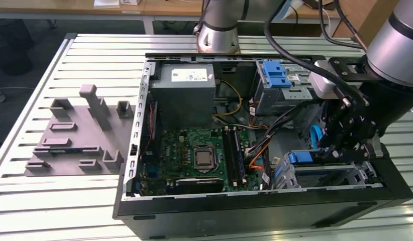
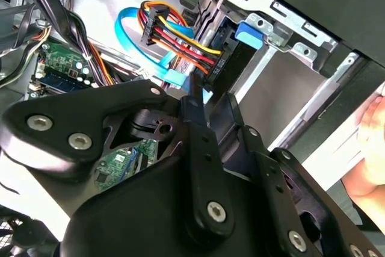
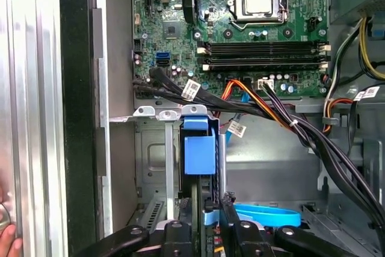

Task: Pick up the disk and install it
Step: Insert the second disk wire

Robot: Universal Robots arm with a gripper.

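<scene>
An open black desktop computer case (image 1: 260, 211) lies on its side on a slatted silver metal table (image 1: 72, 201), filling the centre and right of the exterior view. The black robot gripper (image 1: 340, 145) reaches down into the case at the frame's right, over the metal drive cage (image 1: 334, 175) in the lower right corner. The disk, a flat drive in a blue plastic carrier bracket (image 3: 198, 148), stands on edge in that cage; in the first wrist view it sits at lower centre, its blue tab facing the camera, and in the exterior view the blue bracket (image 1: 302, 157) shows just left of the gripper. The jaws are drawn close together with the disk's near edge between them at the bottom of the first wrist view (image 3: 204, 224), but they do not grip it. In the second wrist view the blue tab (image 2: 248, 34) sits at upper centre inside the silver cage, beside a bundle of red, yellow and orange wires (image 2: 174, 34). The green motherboard (image 1: 200, 155) occupies the case's centre, with a grey power-supply box (image 1: 186, 90) above it. A grey moulded fixture plate (image 1: 79, 135) rests on the table at the frame's left. A person's fingers (image 3: 7, 242) show at the lower left corner of the first wrist view.
</scene>
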